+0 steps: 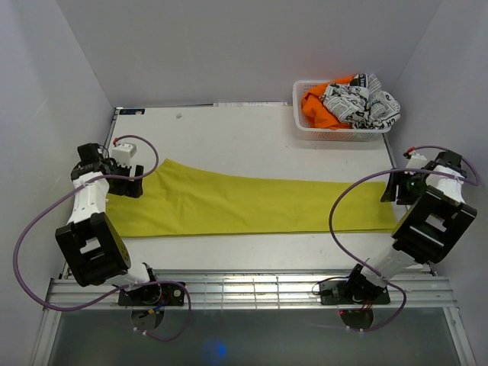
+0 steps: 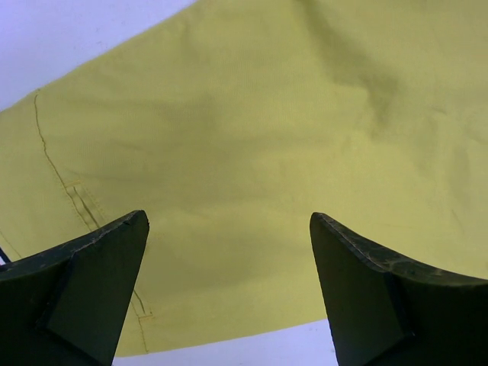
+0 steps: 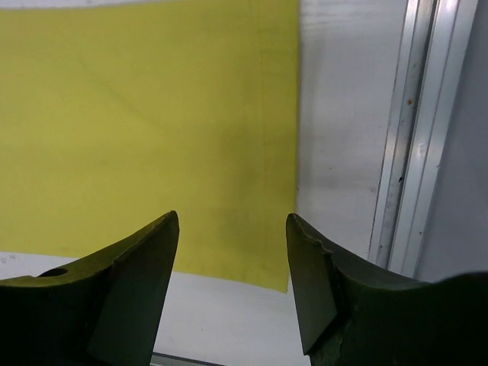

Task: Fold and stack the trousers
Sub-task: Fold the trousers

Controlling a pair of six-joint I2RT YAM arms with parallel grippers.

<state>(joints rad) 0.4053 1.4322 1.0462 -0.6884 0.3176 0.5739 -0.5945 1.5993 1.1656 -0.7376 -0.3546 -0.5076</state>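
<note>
- Top external view: the trousers point(image 1: 244, 202), a plain mustard-yellow pair, lie flat on the white table point(image 1: 252, 137) as one long strip. They look laid leg upon leg.
- Their long axis runs left to right, across in front of both my arms. The wider end is at my left and the narrower cuff end at my right.
- My left tool point(image 1: 134, 184) sits over the wide left end. In the left wrist view its two dark fingers point(image 2: 91, 274) stand wide apart with yellow cloth and a stitched seam beneath them. It holds nothing.
- My right tool point(image 1: 390, 192) sits at the cuff end. In the right wrist view its fingers point(image 3: 137, 282) are parted, with the straight cuff edge and its near corner showing in the gap. It holds nothing either.
- Neither tool's fingertips touch the cloth.
- Each arm is nearest its own end, so I judge the next fold brings one end along the long axis toward the other.
- Well apart, at the far right corner of the table, a white basket point(image 1: 305, 126) holds an orange garment point(image 1: 316, 107) and a black-and-white printed cloth point(image 1: 362, 103).
</note>
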